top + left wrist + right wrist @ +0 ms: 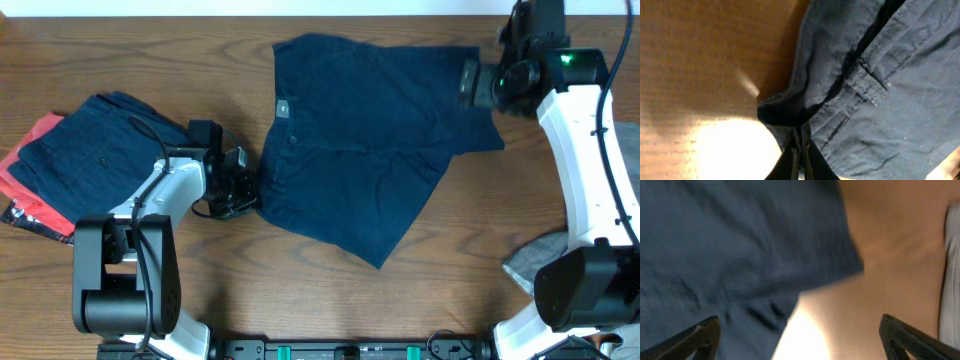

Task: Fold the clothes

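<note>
The clothes being handled are dark navy shorts (370, 140), spread partly folded across the middle of the table. My left gripper (243, 192) is at their left edge, shut on a pinch of the waistband fabric. The left wrist view shows its fingers (801, 162) pressed together on the bunched navy cloth (880, 100). My right gripper (472, 84) hovers over the shorts' right edge, open. In the right wrist view its fingertips (705, 335) stand wide apart with nothing between them, above the shorts' corner (740, 245) and bare wood.
A folded navy garment (90, 160) lies on a red one (30, 195) at the far left. A light grey garment (520, 268) lies beside the right arm's base, also seen as a pale strip (952, 280). Bare wooden table (330, 290) shows in front.
</note>
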You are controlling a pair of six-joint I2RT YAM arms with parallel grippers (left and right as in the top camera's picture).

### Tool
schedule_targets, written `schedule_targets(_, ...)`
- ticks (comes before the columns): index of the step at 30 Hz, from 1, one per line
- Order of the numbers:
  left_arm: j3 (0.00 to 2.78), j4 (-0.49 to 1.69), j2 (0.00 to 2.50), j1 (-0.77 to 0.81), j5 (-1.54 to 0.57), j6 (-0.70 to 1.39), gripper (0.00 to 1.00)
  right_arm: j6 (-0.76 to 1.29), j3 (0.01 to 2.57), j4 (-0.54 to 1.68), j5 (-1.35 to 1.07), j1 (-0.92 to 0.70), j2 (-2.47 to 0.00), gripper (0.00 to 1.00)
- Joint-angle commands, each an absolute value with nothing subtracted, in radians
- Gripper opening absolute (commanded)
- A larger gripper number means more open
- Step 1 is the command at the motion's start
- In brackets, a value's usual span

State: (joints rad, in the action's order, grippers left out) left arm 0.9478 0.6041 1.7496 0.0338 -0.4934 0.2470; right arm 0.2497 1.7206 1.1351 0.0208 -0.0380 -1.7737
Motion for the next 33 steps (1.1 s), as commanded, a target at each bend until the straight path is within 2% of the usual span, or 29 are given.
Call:
schedule_targets(1,0.949,0.578,1.737,0.028,-0.489,0.251,0.06,0.235,1.688,1.216,0.02,-0.04,-1.774,0.99)
schedule_targets(4,0.949,0.566,1.734,0.028,-0.5,0.265,0.06,0.239,1.634,1.268,0.005,-0.041,-1.774,0.99)
schedule_targets(8,0.949,0.562,1.7,0.028,-0.625,0.265,0.06,0.178,1.51,1.296,-0.138,-0.06,-1.774,0.99)
schedule_targets(11,0.949,0.555,1.644,0.026,-0.624,0.265,0.06,0.174,1.4,1.282,-0.201,-0.081,-1.774,0.99)
schedule_targets(23,0.949,0.607,1.515,0.018,-0.564,0.265,0.06,0.186,1.058,0.91,-0.41,-0.124,-1.774,0.97)
schedule_targets(30,0.949,0.681,1.515,0.018,-0.53,0.264,0.06,0.236,0.912,0.703,-0.517,-0.125,-1.774,0.73)
schedule_targets(33,0.949,0.697,1.515,0.018,-0.522,0.264,0.06,0.238,0.883,0.644,-0.517,-0.126,-1.774,0.49)
